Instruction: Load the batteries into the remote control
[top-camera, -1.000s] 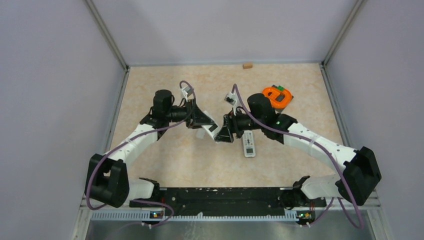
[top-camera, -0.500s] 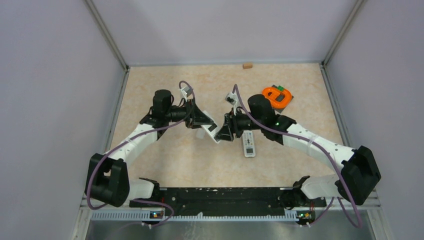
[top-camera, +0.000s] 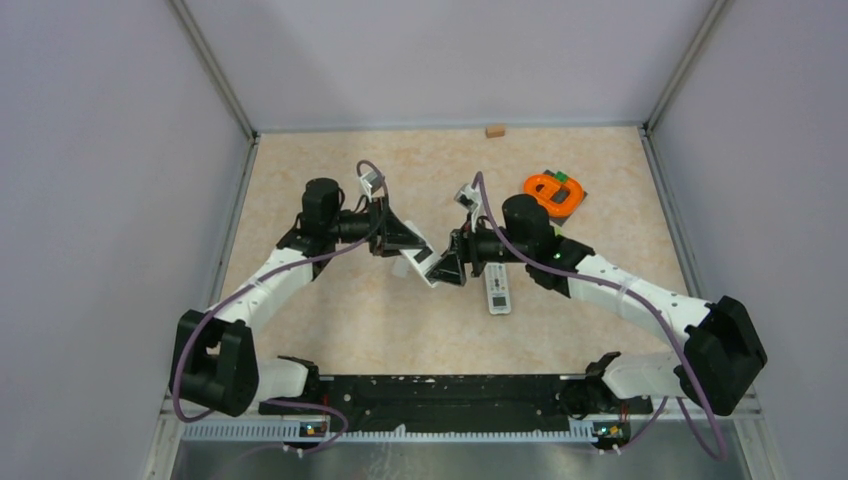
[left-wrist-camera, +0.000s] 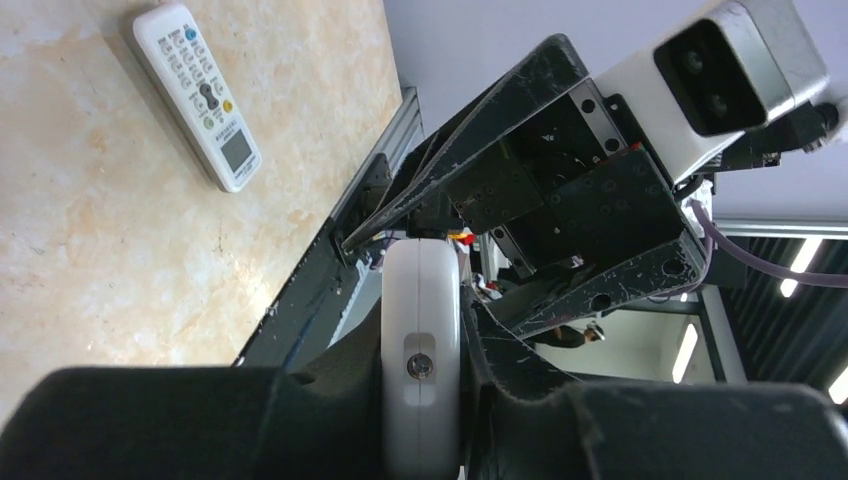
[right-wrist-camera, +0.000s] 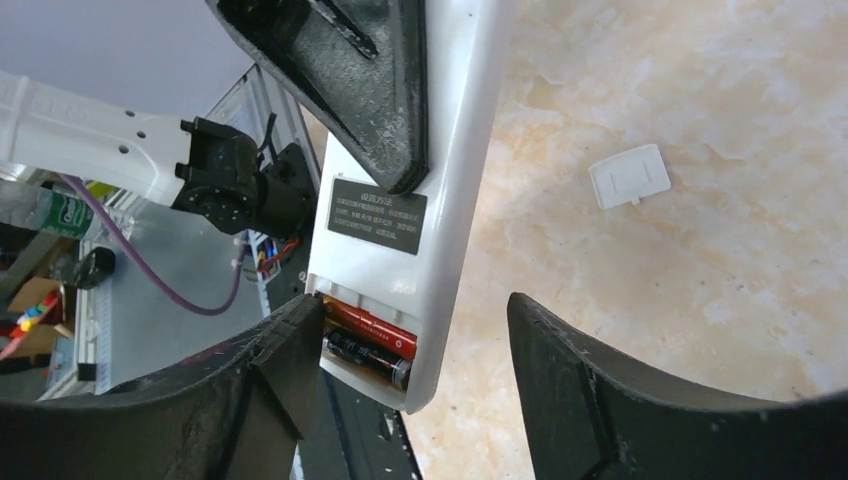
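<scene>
My left gripper is shut on a white remote control, holding it up between the two arms. In the left wrist view the remote control is pinched edge-on between the dark pads. Its back faces the right wrist camera, with the battery bay uncovered at the remote control's lower end. Two batteries lie side by side in the bay, a red battery and a black battery. My right gripper is open and straddles that end. One finger rests by the bay, the other stands apart.
A second white remote lies face up on the table below the right wrist. The loose white battery cover lies on the beige table. An orange holder sits at the back right, a small wooden block by the back wall.
The right arm has shifted slightly, its wrist a little further right. The left arm and the held remote control have stayed in place.
</scene>
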